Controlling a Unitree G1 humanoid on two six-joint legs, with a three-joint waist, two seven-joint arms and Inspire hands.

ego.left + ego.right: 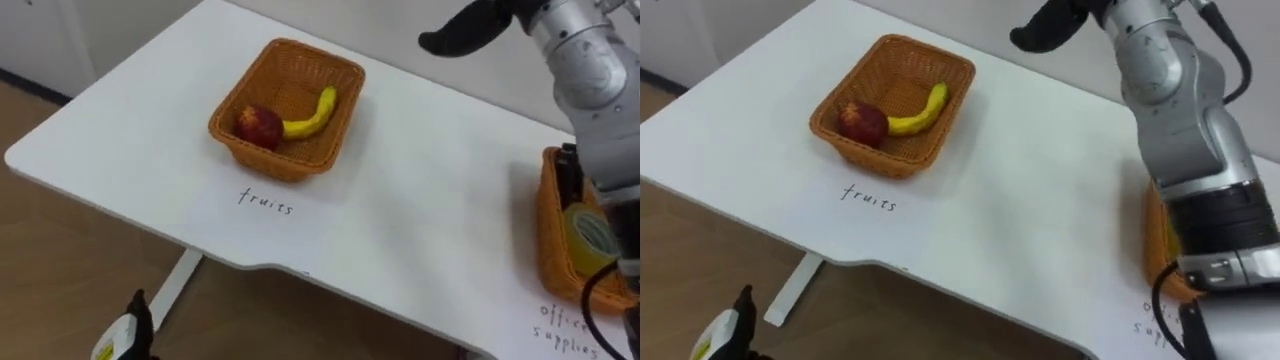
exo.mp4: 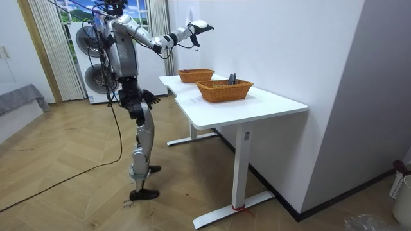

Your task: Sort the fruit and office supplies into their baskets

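- Our right hand (image 1: 465,33) hangs above the surface (image 1: 430,220), fingers straight, pinching nothing
- Our left hand (image 1: 138,320) is low; fingers open
- Apple (image 1: 259,127) and banana (image 1: 312,115) lie in the fruit basket (image 1: 280,160), tape (image 1: 590,235) in the other basket (image 1: 548,220)

Bright, even light fills the scene. The white table (image 1: 420,200) below the right hand (image 1: 465,35) is lit flat and pale, and the hand shows as a dark shape against the wall. Lower down and to the hand's left, the fruit basket (image 1: 285,105) casts a soft grey shadow along its near edge. Another faint shadow lies on the tabletop under the forearm, below the hand. In the room view, daylight comes through the window (image 2: 74,8) behind the robot, on the side away from the hand. The wood floor (image 2: 77,179) carries a pale sheen, the wall (image 2: 289,45) beyond the hand is evenly lit, and the space under the table is dimmer.
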